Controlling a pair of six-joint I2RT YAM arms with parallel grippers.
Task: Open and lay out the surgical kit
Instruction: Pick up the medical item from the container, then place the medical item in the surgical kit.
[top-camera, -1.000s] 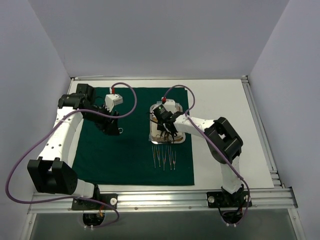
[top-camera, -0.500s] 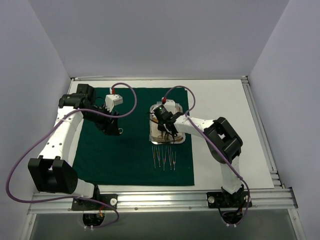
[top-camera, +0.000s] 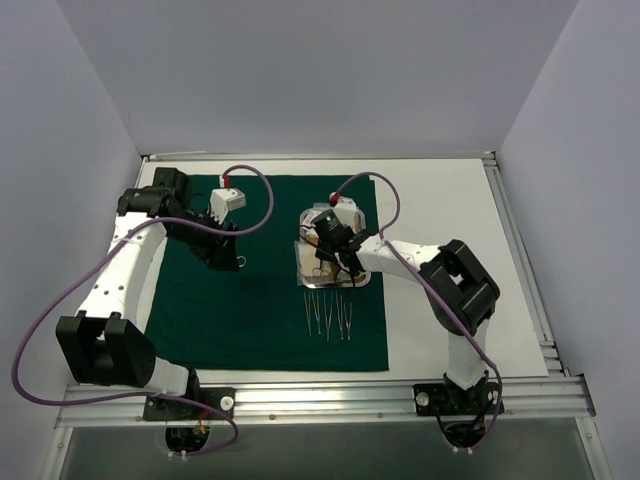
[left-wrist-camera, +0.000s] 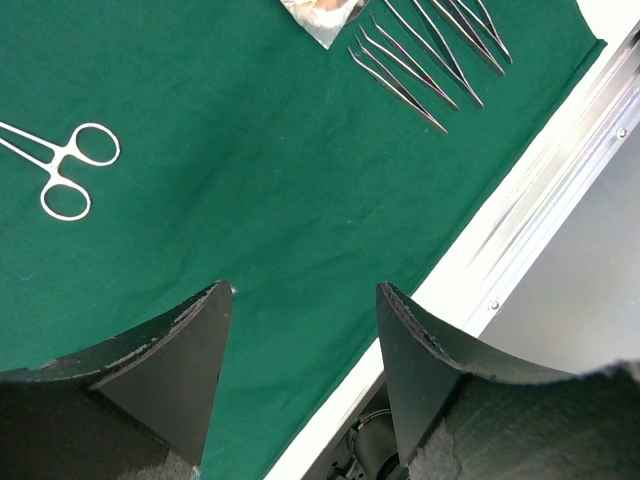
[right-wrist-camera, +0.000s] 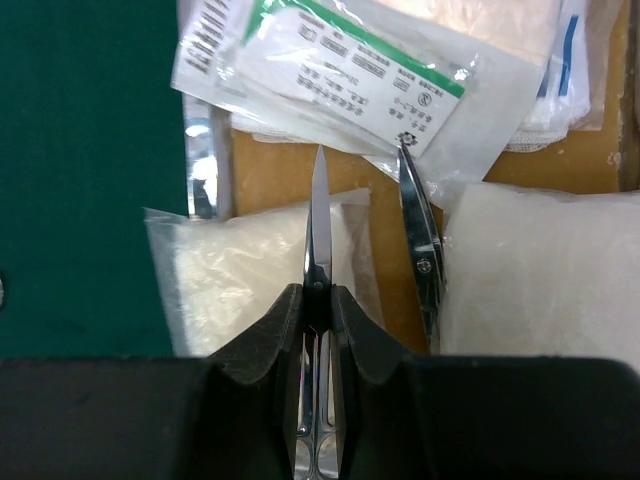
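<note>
Right gripper: jaws clamped on a thin pointed steel instrument over the steel tray, which holds white gauze pads and a labelled clear packet. Left gripper: jaws apart, above the green cloth near a ring-handled clamp. Tweezers lie in a row on the cloth, just beside the tray's near edge.
</note>
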